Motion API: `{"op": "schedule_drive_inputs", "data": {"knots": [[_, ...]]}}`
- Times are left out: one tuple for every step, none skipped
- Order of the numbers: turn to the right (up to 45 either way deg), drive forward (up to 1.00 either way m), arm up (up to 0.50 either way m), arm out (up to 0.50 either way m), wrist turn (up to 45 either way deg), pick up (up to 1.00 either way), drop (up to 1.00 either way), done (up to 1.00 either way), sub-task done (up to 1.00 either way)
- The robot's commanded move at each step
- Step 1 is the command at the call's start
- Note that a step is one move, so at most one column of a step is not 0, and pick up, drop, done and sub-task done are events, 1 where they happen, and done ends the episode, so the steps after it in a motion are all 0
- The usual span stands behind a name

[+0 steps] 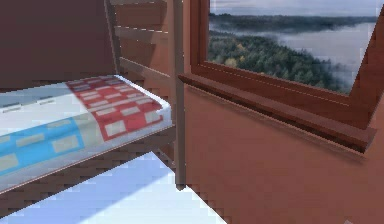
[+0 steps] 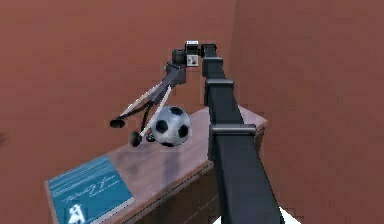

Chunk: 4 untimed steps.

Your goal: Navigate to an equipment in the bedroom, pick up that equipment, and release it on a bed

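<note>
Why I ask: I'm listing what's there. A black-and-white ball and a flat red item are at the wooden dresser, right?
No: the flat item is blue, not red, as the arm side view shows. The black-and-white ball is at the wooden dresser as stated.

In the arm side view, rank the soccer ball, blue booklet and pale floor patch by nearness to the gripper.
1. Soccer ball, just right of the gripper.
2. Blue booklet, lower left on the dresser.
3. Pale floor patch, bottom right corner.
</note>
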Motion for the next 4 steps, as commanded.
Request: {"op": "schedule_drive_inputs", "data": {"knots": [[0.0,0.0,0.0,0.0,45.0,0.0,0.0,0.0,0.0],[0.0,0.0,0.0,0.0,45.0,0.0,0.0,0.0,0.0],[0.0,0.0,0.0,0.0,18.0,0.0,0.0,0.0,0.0],[0.0,0.0,-0.3,0.0,0.0,0.0,0.0,0.0,0.0]]}}
